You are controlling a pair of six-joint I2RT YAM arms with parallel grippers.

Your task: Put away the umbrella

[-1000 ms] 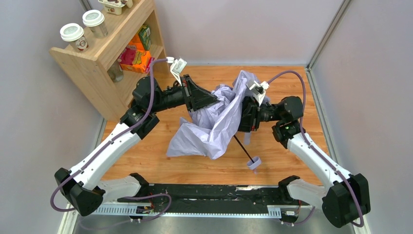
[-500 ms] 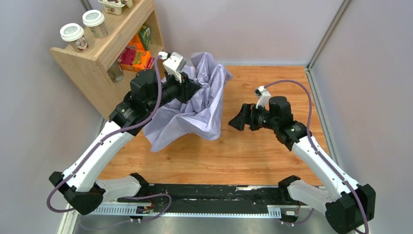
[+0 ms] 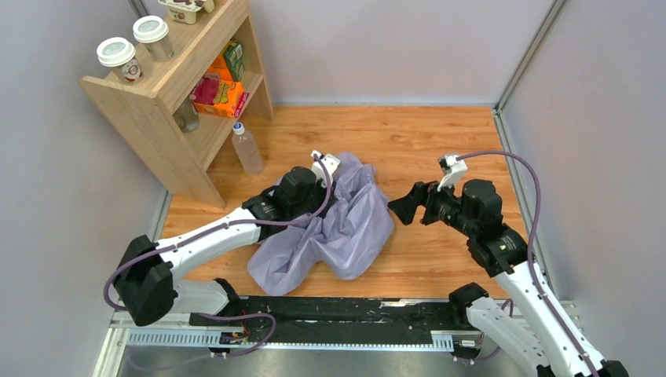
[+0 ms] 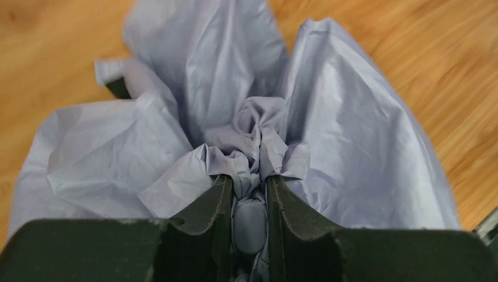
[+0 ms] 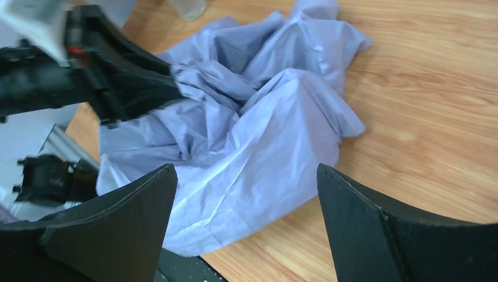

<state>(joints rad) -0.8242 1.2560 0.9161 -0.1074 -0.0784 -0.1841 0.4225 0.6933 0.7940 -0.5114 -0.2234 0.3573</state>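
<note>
The umbrella (image 3: 345, 232) is a crumpled heap of pale lavender fabric on the wooden table, near the middle front. Its shaft is hidden inside the folds. My left gripper (image 3: 320, 196) is half buried in the heap's upper left side. In the left wrist view this gripper (image 4: 247, 183) is shut on a bunched knot of the umbrella (image 4: 329, 123), with a rounded pale grey part pinched between the jaws. My right gripper (image 3: 400, 206) hovers just right of the heap, apart from it. In the right wrist view that gripper (image 5: 245, 171) stands wide open with nothing held, over the umbrella (image 5: 264, 123).
A wooden shelf unit (image 3: 161, 110) stands at the back left with lidded cups (image 3: 118, 56) on top and snack boxes (image 3: 220, 94) inside. A clear bottle (image 3: 246, 149) stands on the table beside it. Walls close in the table on three sides. A black rail (image 3: 330, 308) runs along the near edge.
My right gripper let go of the umbrella and drew back to the right, open. My left arm swung the umbrella to the shelf, then forward and down to the table's near middle.
</note>
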